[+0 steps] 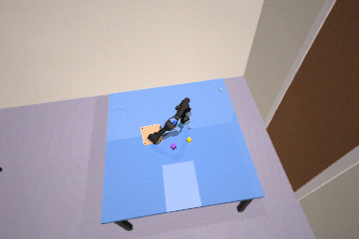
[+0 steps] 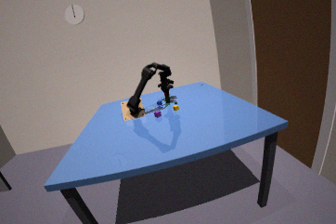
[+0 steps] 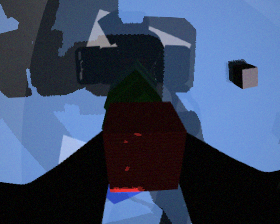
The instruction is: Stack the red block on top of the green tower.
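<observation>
The red block (image 3: 145,155) fills the lower middle of the wrist view, with a dark finger against each side. My gripper (image 3: 141,136) (image 2: 167,93) is shut on it and points down over the green tower. The green tower (image 3: 133,90) (image 2: 167,101) stands upright; in the wrist view it shows beyond the red block's far edge, and the block hides the rest of it. The red block is barely visible in the exterior view, low between the fingers just above the green. Whether it touches the tower's top cannot be told.
A purple block (image 1: 174,146) (image 2: 158,113) and a yellow block (image 1: 188,140) (image 2: 175,108) lie on the near side of the tower. A blue block (image 2: 160,103) (image 3: 122,194) is close to it on the arm's base side. A small grey block (image 3: 250,77) lies beside it.
</observation>
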